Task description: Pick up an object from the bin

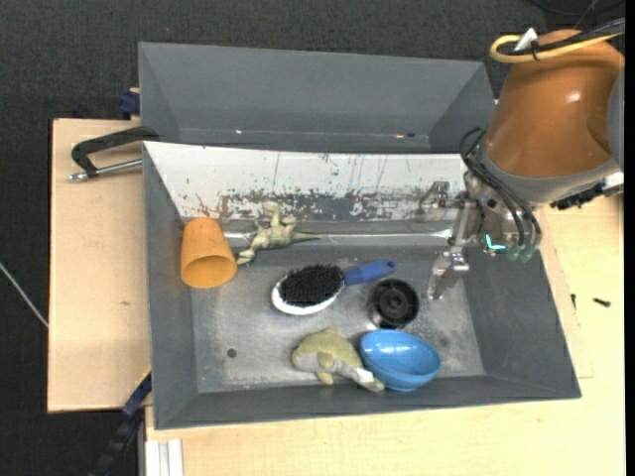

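Observation:
My gripper [440, 278] hangs low at the right side of the bin, just above the floor. Nothing shows in it. Just left of and below it lies a black round knob-like piece [394, 302]. A hairbrush [310, 289] with black bristles, a white rim and a blue handle lies further left, its handle pointing toward the gripper. A blue bowl [399, 357] rests near the front wall, below the black piece.
An olive plush toy [327, 355] leans against the blue bowl's left side. An orange cup [208, 253] lies on its side at the left wall. A pale toy dinosaur [270, 231] sits by the back wall. The arm's orange cover looms over the right rim.

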Controlling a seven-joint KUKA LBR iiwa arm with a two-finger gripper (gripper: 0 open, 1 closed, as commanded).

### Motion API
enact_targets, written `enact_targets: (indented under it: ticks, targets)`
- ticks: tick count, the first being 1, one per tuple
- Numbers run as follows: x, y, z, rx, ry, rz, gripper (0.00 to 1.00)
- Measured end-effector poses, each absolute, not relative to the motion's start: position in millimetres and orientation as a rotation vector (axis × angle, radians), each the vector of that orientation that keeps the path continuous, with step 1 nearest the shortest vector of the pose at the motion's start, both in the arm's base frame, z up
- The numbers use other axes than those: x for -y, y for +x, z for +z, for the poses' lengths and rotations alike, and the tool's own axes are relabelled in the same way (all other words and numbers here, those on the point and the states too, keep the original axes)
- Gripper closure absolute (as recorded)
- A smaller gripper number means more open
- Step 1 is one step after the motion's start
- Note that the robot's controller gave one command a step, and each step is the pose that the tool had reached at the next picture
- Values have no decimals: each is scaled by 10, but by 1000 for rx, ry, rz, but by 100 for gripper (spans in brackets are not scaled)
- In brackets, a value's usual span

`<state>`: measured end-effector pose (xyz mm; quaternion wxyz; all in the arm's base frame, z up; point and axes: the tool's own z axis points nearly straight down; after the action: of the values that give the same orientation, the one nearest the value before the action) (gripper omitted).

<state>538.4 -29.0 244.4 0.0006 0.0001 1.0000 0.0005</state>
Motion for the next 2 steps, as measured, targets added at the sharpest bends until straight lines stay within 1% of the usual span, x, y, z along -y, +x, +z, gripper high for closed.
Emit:
enact_targets:
  ticks: [1, 2]
  targets:
    - [338, 5577, 946, -3131, -125, 2, 0]
    - [351, 5619, 1008, -3114, -125, -4, 100]
